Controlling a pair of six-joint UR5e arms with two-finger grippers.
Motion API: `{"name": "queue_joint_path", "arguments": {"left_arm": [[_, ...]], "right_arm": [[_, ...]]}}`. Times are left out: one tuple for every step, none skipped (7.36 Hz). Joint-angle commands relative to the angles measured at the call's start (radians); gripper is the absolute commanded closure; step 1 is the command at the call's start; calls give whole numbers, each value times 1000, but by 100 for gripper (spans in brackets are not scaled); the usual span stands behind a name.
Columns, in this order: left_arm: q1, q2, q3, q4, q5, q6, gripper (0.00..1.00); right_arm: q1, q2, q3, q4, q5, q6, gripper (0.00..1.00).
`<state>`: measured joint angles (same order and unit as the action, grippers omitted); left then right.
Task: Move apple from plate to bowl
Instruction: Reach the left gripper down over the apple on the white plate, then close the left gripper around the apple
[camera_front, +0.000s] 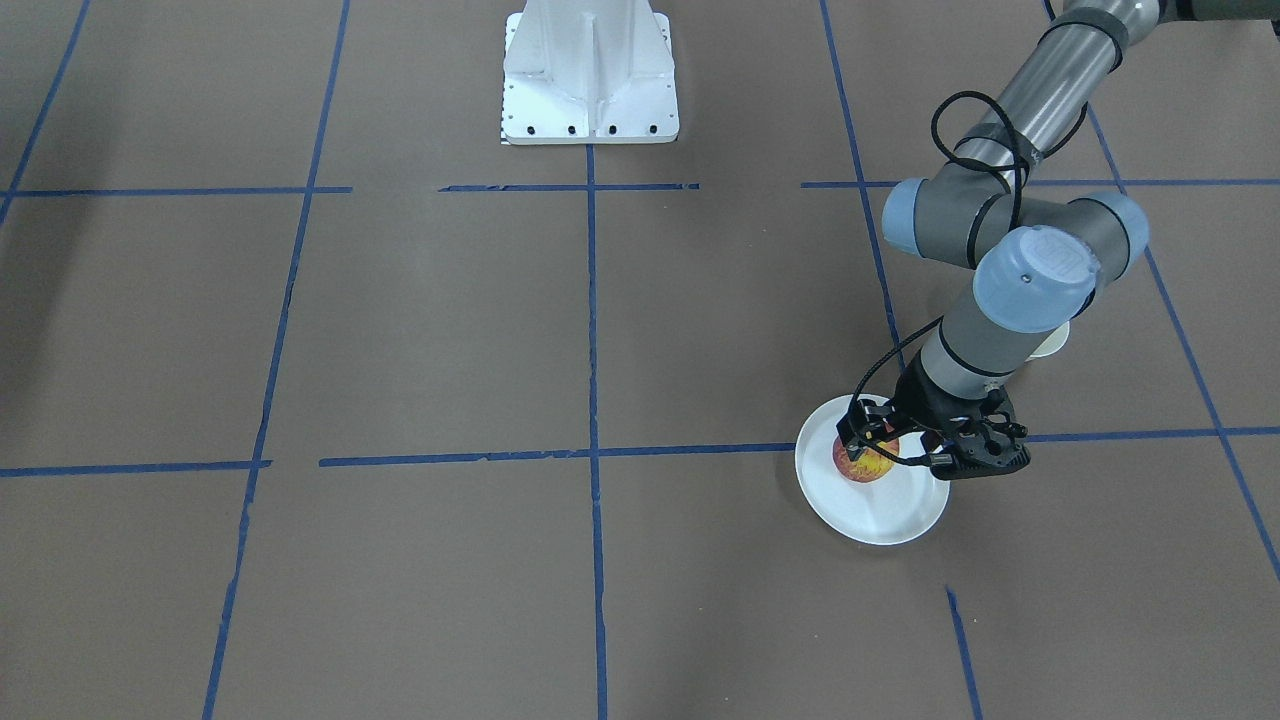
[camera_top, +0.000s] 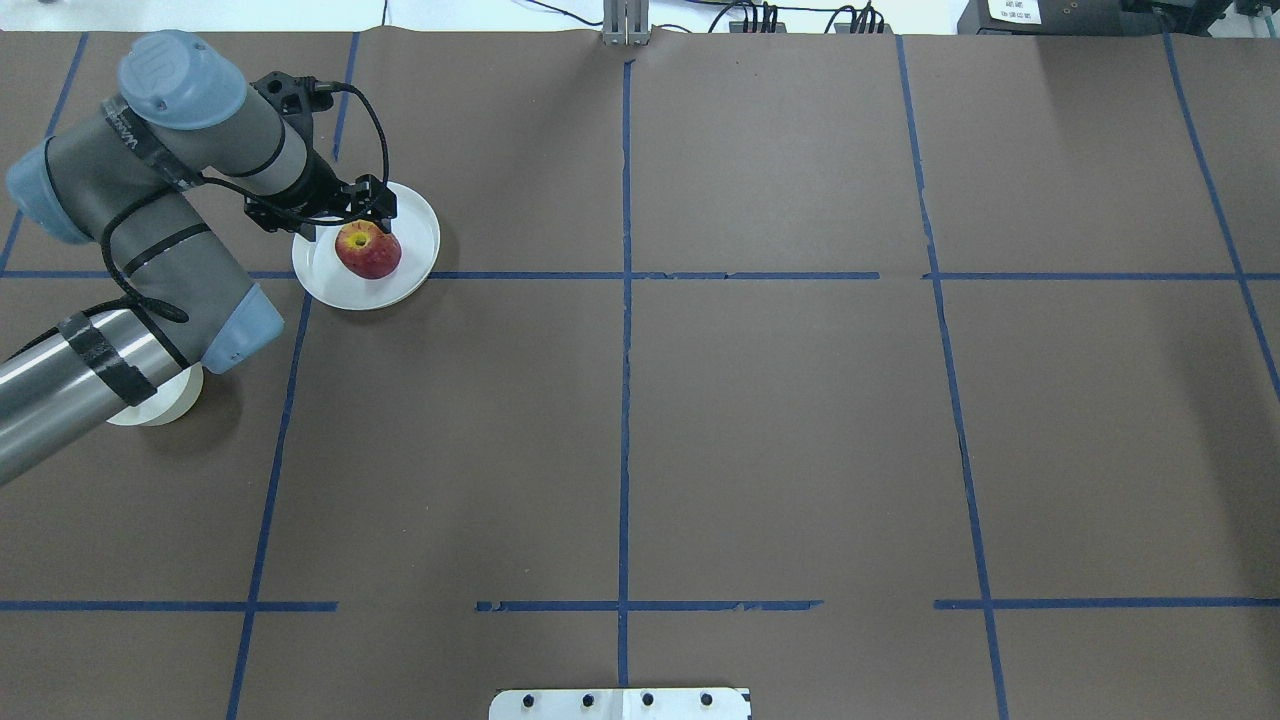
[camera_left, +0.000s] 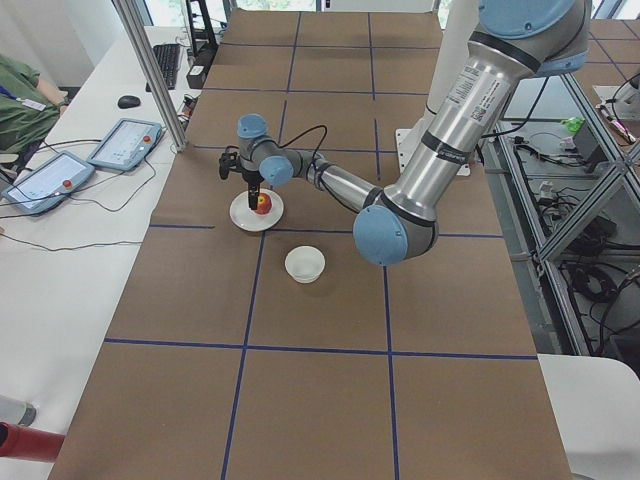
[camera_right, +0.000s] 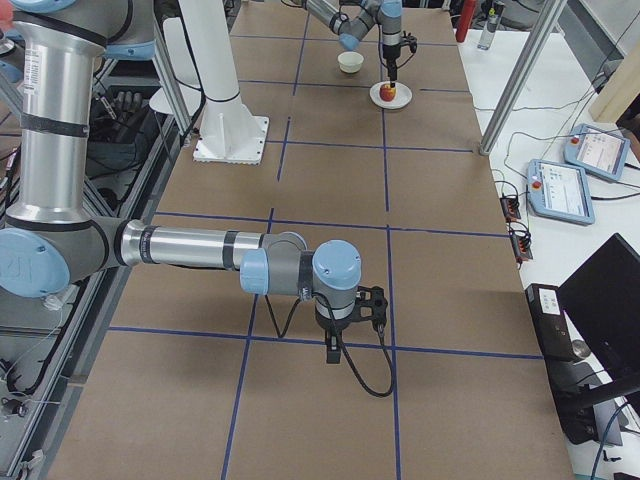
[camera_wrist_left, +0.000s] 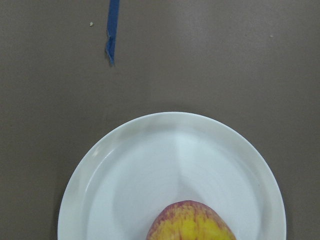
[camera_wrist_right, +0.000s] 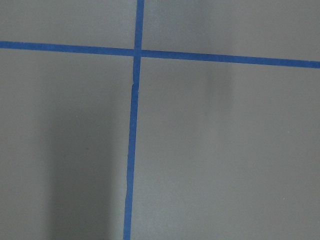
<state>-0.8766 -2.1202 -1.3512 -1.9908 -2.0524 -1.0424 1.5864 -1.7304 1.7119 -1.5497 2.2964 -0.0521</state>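
Left gripper (camera_front: 876, 440) hangs fingers-down directly over the plate (camera_top: 412, 228), its tips at the top of the apple (camera_top: 368, 250). The fingers are spread; no view settles whether they touch the fruit. The apple sits on the plate, near its centre.

The left wrist camera shows only the apple's yellow-streaked top and the bare white plate beyond it, with no fingers in frame. The overhead view shows the stem dimple uncovered. Only the two side views show the bowl (camera_left: 304, 264) whole, standing apart from the plate on the robot's side; in the overhead and front views the left arm hides most of it.

The right gripper (camera_right: 333, 352) is far from the plate, toward the table's other end, pointing down over blue tape lines (camera_wrist_right: 132, 150). Whether it is spread or closed cannot be told.

Counted: one apple, one plate, one bowl, two arms.
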Motion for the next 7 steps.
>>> {"name": "queue_joint_path", "arguments": {"left_arm": [[25, -18, 36, -14, 9, -21, 0], [36, -21, 50, -23, 9, -21, 0], [37, -21, 52, -28, 9, -22, 0], [38, -20, 53, -28, 9, -22, 1], [38, -21, 58, -28, 8, -18, 22], [36, -21, 58, -28, 5, -21, 57], [22, -21, 53, -28, -17, -12, 78]], "right_arm": [[0, -1, 0, 0, 0, 0, 0], [0, 0, 0, 0, 0, 0, 0], [0, 0, 0, 0, 0, 0, 0], [0, -1, 0, 0, 0, 0, 0], [0, -1, 0, 0, 0, 0, 0], [0, -1, 0, 0, 0, 0, 0], [0, 0, 0, -1, 0, 0, 0]]}}
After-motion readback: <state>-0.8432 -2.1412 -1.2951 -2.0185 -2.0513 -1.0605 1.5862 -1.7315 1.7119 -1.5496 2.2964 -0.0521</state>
